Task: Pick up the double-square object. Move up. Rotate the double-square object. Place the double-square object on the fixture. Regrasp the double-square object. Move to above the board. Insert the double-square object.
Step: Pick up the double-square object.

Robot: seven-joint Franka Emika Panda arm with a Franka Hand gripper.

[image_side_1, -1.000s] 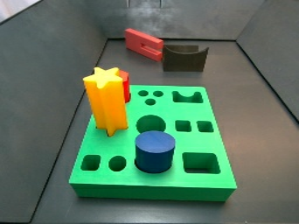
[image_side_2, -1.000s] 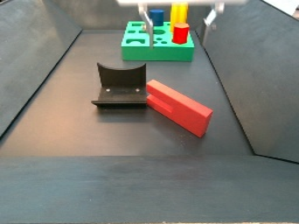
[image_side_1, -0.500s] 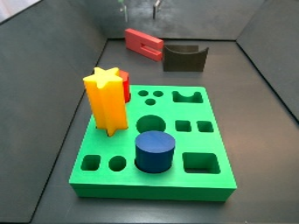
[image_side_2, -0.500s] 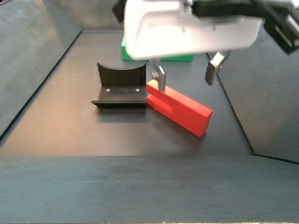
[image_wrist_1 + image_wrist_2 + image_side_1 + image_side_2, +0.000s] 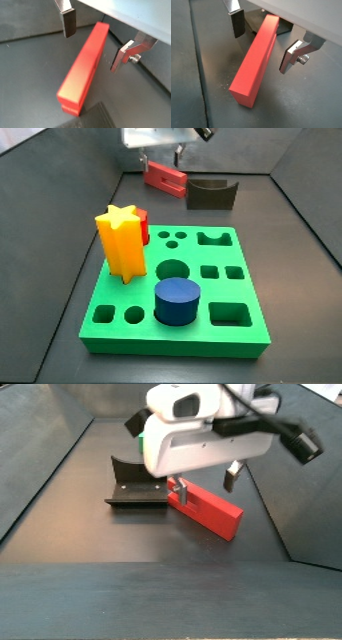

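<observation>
The double-square object point(image 5: 209, 511) is a long flat red block lying on the dark floor next to the fixture point(image 5: 135, 482). It also shows in a side view point(image 5: 166, 175) and in both wrist views point(image 5: 83, 75) point(image 5: 256, 66). My gripper point(image 5: 203, 483) is low over the block and open. Its fingers straddle the block's far part, with a gap on each side in both wrist views point(image 5: 95, 40) point(image 5: 264, 40). The green board point(image 5: 227, 333) lies apart from it, nearer the camera in that side view. The block's two legs show in that side view.
A yellow star prism point(image 5: 120, 243) and a blue cylinder point(image 5: 177, 301) stand in the board, with a red piece behind the star. The fixture point(image 5: 211, 193) sits close beside the block. Grey walls enclose the floor on all sides.
My gripper has come down from above into the side views and now straddles the red block. The block, fixture and board have not moved.
</observation>
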